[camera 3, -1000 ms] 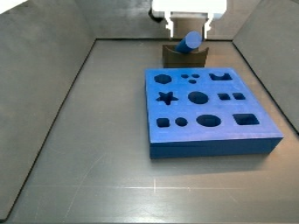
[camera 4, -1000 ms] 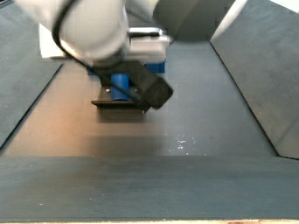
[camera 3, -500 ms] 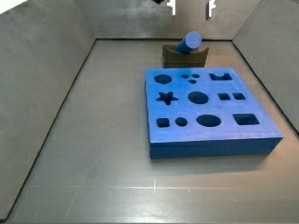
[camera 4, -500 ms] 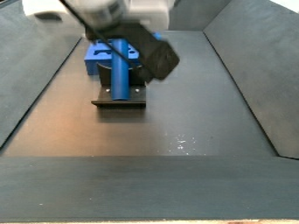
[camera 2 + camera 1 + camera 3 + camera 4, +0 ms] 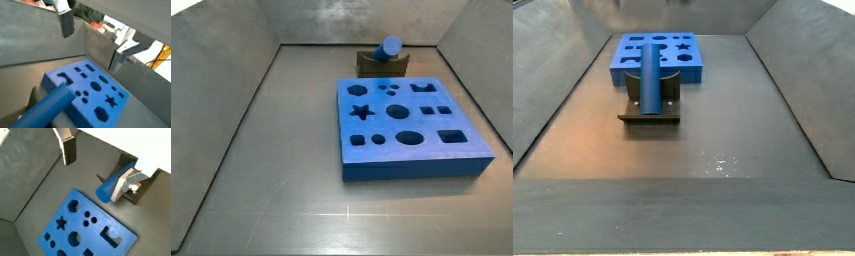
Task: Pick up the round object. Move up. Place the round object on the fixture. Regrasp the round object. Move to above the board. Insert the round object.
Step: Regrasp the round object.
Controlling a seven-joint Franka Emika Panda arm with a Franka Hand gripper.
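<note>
- The peg lies in the notch of the fixture, its long axis slanting up toward the board and in line with it; in this side view it runs up the middle of the frame toward the board behind it.
- In a side view the peg's round end shows, facing the camera at upper centre; a short stretch of the rod shows behind that end.
- In a wrist view the peg is partly covered by a finger, and the fixture shows only as dark edges beside it.
- In a wrist view the peg is cut off at the frame edge, and the fixture shows partly as dark pieces beside it.
- The gripper shows only in the wrist views, above the peg with the plates wide apart and nothing between them; both side views show none of it.
- The board sits just in front of the fixture, holes up.
</note>
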